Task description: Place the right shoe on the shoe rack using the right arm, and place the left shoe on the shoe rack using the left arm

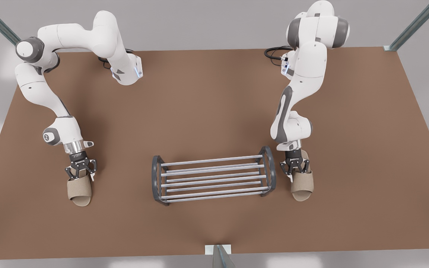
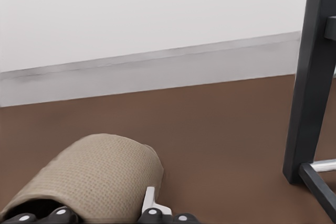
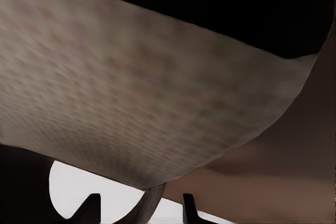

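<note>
Scene: brown table (image 1: 207,104) seen from above and in front, with two white arms reaching toward the camera from its far edge.

Shoe rack (image 1: 211,160): stands at the middle of the table, near the front edge. Silver bars run across between two dark grey arched end frames. Nothing lies on the bars.

Right shoe (image 1: 79,190): beige slipper on the front view's left, well apart from the rack, with its open toe pointing toward the camera. In the right wrist view its woven fabric (image 3: 131,87) is pressed up very close to the lens.

Right gripper (image 1: 81,171): black claw pointing down at the heel end of this slipper, over the back edge of the strap. Whether the claw is apart or clamped on the slipper cannot be told.

Left shoe (image 1: 302,185): matching beige slipper on the front view's right, just beside the rack's end frame, toe toward the camera. In the left wrist view its rounded strap (image 2: 89,177) sits on the table, with the rack's dark upright (image 2: 310,77) close by.

Left gripper (image 1: 295,168): black claw lowered onto the heel end of this slipper, at the strap. Apart or clamped: cannot be told.
</note>
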Motion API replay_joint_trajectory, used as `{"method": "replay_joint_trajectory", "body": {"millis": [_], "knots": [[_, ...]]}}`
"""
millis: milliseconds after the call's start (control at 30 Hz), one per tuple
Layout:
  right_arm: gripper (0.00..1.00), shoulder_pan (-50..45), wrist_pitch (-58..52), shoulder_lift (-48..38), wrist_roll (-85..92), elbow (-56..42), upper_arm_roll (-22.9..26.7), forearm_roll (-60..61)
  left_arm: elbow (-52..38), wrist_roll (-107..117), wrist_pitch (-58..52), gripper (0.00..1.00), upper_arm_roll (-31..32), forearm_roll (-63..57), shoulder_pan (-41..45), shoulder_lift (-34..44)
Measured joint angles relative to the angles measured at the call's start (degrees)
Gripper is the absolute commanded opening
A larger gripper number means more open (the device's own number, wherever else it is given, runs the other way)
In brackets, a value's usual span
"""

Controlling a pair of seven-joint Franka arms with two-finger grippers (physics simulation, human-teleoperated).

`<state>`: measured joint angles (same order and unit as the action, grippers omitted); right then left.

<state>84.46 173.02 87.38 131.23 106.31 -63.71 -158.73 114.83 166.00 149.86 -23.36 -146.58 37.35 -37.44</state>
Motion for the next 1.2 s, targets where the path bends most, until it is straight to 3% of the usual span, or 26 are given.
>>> {"method": "replay_joint_trajectory", "body": {"millis": [100,233,300,600,733,900,1100,1200], "knots": [[0.51,-0.02,0.23,-0.04,-0.05,-0.01,-0.41,0.00,0.17,0.00,0.02,0.42,-0.30,-0.04,0.10,1.61],[0.32,0.14,0.69,-0.14,-0.13,0.02,-0.89,0.02,1.02,0.00,0.53,0.21,-0.76,-0.05,0.11,5.84],[0.21,0.20,0.90,-0.14,-0.18,0.04,-0.93,0.04,1.20,0.00,1.05,0.21,-0.81,-0.02,0.11,7.56],[0.21,-2.99,3.58,-3.98,-0.34,0.23,-4.15,0.62,1.57,0.00,11.29,0.21,-2.87,-0.17,0.71,26.30],[0.21,-6.65,5.96,-8.86,-0.41,0.68,-6.16,2.13,0.42,0.00,16.09,0.21,-2.80,5.19,11.94,33.70],[0.21,-9.63,7.95,-11.04,-0.47,2.30,-8.73,6.93,-9.01,0.00,18.74,0.21,-2.63,19.58,24.47,24.73],[0.21,-18.11,7.93,-20.33,-0.83,3.15,-11.88,28.30,-19.87,0.00,19.83,0.21,-2.69,33.28,19.75,8.29],[0.21,-23.59,1.71,-21.19,-1.22,4.49,-18.43,43.20,-22.21,0.00,20.11,0.21,-2.19,35.80,17.80,5.31]]}}
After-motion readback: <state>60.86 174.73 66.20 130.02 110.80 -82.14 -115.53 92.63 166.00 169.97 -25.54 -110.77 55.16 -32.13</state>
